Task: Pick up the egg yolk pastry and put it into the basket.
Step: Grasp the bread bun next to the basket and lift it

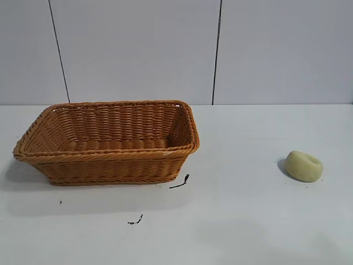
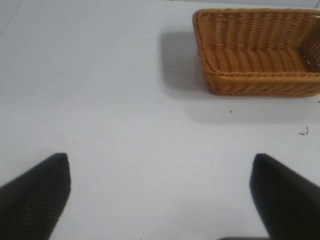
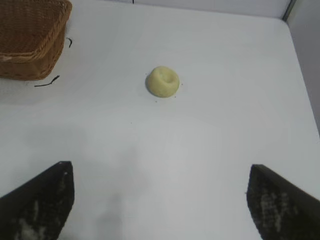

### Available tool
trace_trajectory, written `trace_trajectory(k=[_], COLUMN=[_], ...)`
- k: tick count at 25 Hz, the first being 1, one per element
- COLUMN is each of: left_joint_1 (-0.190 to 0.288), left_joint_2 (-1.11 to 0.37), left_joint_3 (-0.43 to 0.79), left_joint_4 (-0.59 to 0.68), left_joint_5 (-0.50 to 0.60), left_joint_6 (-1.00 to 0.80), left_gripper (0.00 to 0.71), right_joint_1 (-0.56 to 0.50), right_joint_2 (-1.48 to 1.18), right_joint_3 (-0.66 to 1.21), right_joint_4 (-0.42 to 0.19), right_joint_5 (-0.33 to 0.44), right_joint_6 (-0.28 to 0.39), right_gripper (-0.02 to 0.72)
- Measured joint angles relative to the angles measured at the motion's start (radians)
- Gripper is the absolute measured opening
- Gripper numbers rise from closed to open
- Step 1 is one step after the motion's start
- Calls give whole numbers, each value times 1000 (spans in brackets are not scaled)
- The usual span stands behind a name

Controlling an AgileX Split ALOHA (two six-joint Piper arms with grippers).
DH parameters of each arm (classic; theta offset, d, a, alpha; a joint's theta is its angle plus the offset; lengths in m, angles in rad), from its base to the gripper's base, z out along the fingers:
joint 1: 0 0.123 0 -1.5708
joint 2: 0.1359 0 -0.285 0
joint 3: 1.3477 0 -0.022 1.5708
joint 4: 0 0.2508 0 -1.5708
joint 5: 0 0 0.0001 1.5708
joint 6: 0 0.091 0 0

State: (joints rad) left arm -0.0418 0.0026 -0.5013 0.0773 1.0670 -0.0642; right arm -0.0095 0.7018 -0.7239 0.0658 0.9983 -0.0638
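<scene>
My right claw (image 3: 160,200) hangs with its fingers spread wide over bare desk (image 3: 225,100); the run from it to the egg yolk pastry (image 3: 162,81) is unobstructed. The pastry stands alone, with free desk on every side for my fingers to pass. The basket (image 1: 110,141) sits well apart from it, toward the left arm's side; its flaring woven walls and braided rim are the only raised obstacle, and its top is open. Between basket and pastry lie only small dark specks (image 1: 180,182), flat on the desk. My left claw (image 2: 160,200), also spread, has bare desk between it and the basket.
</scene>
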Motion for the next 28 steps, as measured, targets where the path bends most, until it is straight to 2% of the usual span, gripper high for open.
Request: trace_trajectory(k=[5,15,22,28], left_joint_1=[0,0,0,0], left_joint_2=[0,0,0,0], left_joint_3=[0,0,0,0], left_joint_4=[0,0,0,0], left_joint_5=[0,0,0,0], left_joint_6=[0,0,0,0], left_gripper=[696,696,696,696], right_joint_1=[0,0,0,0], right_joint_2=[324,890,1134,1220], right_joint_3=[-152,-524,-727,-745], right_joint_4=[-1,-4,19,49], right_joint_5=[-32,-41,-29,-4], right_joint_6=[3,3,-5,-32], right_gripper=[649,649,649,648])
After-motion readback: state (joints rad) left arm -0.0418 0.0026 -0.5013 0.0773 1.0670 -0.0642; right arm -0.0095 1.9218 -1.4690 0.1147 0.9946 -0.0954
